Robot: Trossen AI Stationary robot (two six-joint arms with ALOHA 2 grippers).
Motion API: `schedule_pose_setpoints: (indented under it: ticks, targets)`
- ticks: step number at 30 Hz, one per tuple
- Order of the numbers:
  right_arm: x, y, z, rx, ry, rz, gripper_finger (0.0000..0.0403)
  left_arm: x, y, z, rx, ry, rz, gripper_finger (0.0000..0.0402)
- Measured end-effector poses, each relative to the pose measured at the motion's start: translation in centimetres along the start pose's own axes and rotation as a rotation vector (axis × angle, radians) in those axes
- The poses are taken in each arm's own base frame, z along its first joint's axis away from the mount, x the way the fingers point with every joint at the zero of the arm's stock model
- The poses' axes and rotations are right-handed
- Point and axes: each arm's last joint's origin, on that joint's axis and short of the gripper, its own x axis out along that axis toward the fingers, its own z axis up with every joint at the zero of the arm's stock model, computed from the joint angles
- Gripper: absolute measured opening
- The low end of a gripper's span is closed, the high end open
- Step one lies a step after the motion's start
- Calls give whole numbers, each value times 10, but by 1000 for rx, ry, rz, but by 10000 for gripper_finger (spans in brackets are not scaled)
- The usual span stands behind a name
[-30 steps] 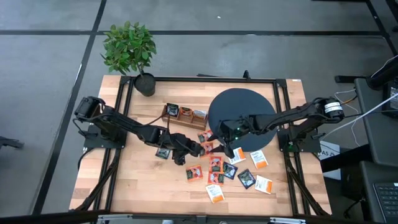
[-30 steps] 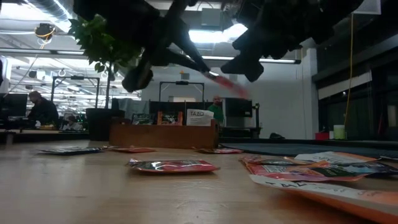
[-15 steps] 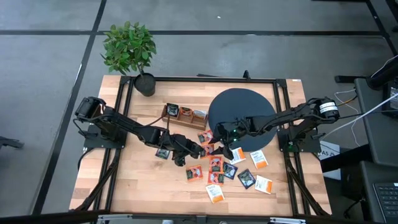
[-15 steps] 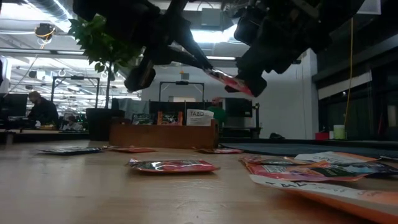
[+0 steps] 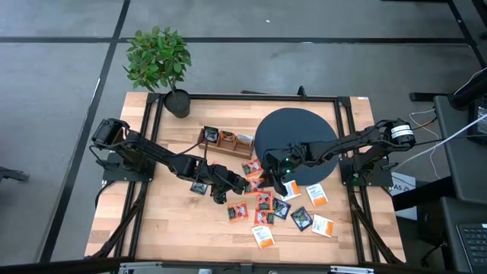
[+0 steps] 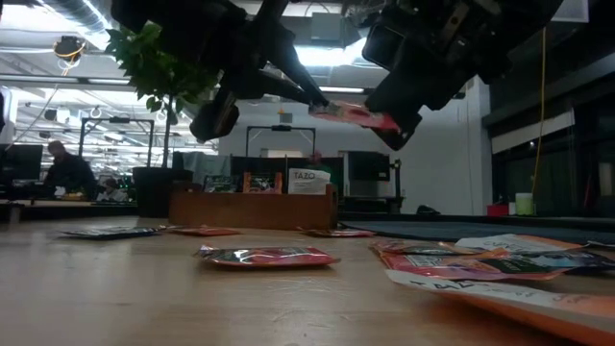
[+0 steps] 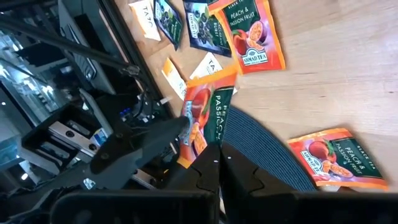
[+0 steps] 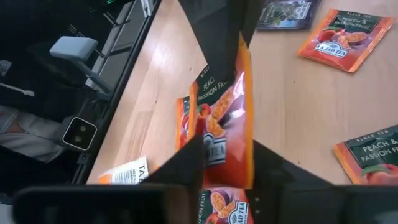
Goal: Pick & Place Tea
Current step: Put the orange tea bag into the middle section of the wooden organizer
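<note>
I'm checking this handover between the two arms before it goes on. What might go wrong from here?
1. The left gripper pinches the red-orange sachet in mid-air while the right is still closing on it; pulling apart too early might tear or drop it.
2. If dropped, it would likely land among the loose sachets below, not in the wooden tray.
3. The arms sit very close, so they may collide.

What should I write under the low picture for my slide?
The left end effector pinches one red-orange tea sachet in the air above the table while the right is still closing on it.
</note>
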Motion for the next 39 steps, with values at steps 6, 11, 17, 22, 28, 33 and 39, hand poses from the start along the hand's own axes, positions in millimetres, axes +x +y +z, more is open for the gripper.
schedule_pose_setpoints:
  ticks: [6,11,17,22,28,33,39]
  targets:
    - [-2,-5,1,9,-2,-11,16,-1,2,3,0,-4,12,2]
    - [-4,-8,2,43,-5,8,24,-1,6,3,-86,0,57,5]
    - [-4,-8,2,47,5,45,15,-3,9,8,-195,3,74,35]
    - [-4,-8,2,47,7,43,16,-6,12,16,-226,40,77,68]
    - [-4,-11,-1,40,27,-11,16,-12,15,33,-285,92,82,85]
    - [-6,-16,-2,46,32,-56,16,-16,18,44,-499,73,99,78]
    - [-10,-24,-1,48,34,-78,16,-21,16,51,-637,175,94,67]
